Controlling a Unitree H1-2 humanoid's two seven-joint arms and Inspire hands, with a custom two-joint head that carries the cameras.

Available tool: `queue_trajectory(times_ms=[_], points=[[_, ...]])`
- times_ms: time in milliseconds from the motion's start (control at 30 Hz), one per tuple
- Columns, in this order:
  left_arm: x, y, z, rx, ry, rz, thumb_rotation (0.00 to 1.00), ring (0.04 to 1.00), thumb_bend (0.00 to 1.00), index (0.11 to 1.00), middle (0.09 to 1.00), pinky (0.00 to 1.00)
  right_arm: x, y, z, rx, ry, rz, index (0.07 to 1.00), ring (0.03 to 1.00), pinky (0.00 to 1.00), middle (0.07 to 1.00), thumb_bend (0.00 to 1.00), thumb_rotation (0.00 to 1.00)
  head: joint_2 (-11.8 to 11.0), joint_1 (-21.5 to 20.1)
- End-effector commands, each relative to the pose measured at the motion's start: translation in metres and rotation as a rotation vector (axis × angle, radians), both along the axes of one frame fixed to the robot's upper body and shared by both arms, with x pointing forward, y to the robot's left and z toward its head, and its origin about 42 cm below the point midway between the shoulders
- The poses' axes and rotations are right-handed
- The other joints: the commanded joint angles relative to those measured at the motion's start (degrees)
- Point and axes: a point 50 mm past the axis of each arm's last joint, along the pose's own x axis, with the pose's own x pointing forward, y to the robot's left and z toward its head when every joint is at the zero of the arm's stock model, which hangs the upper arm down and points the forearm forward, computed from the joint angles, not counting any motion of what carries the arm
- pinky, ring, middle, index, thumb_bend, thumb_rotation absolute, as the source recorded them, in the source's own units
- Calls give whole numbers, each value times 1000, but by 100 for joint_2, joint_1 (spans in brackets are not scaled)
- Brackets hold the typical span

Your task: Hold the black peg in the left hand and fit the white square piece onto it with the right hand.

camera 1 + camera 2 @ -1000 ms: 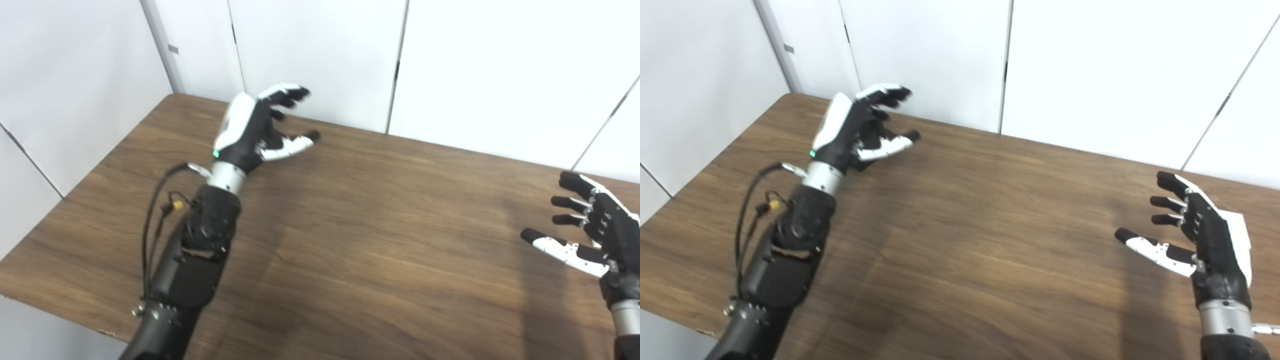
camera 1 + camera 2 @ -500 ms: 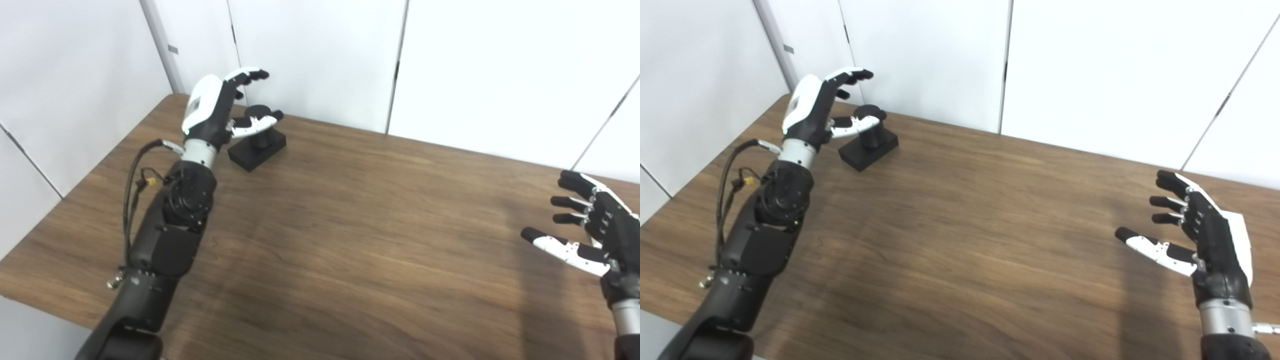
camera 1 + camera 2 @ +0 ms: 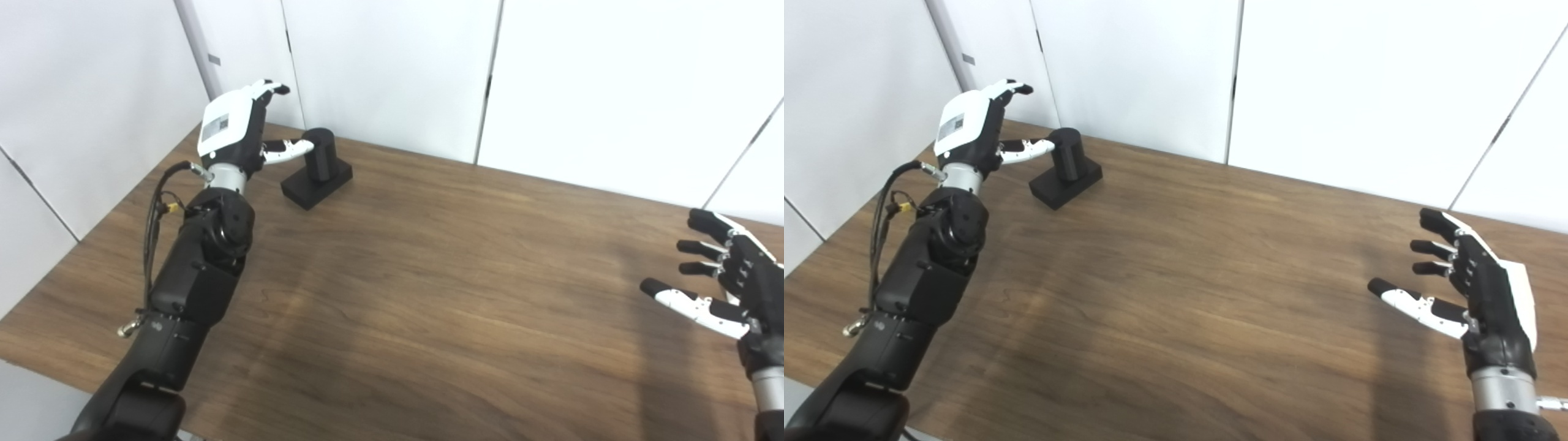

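Since a moment ago, the left hand [image 3: 236, 131] has swung out to the far corner, fingers spread, thumb tip right by the black peg [image 3: 319, 146] standing on the table [image 3: 429, 275]. Reaching is the step now. Next, I think, fingers must close around it. The right hand [image 3: 1476, 288] waits, fingers spread. No white piece shows.

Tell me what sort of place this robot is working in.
Probably a lab or test cell: a bare wood-grain table enclosed by plain white wall panels, with only a black peg on its block base near the open left hand.
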Motion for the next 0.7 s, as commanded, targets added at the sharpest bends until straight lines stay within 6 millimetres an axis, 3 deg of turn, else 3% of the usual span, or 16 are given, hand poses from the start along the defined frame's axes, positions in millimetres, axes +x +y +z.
queue_trajectory(times_ms=[0,300,567,667], points=[[9,3,36,64,-70,21,445,979,885,836,953,931,3,0,20,-11,-83,13,795,733,620,821,619,0,3,3],[14,-1,29,97,61,63,595,1000,992,845,1000,928,3,0,21,-16,-85,12,798,733,619,818,617,0,2,-11],[20,-4,16,117,131,65,731,1000,1000,843,1000,934,3,-1,23,-13,-83,12,801,739,624,824,618,0,17,-24],[22,-6,10,116,152,61,741,1000,1000,839,1000,941,4,-1,23,-14,-84,12,800,739,620,826,617,0,17,-24]])
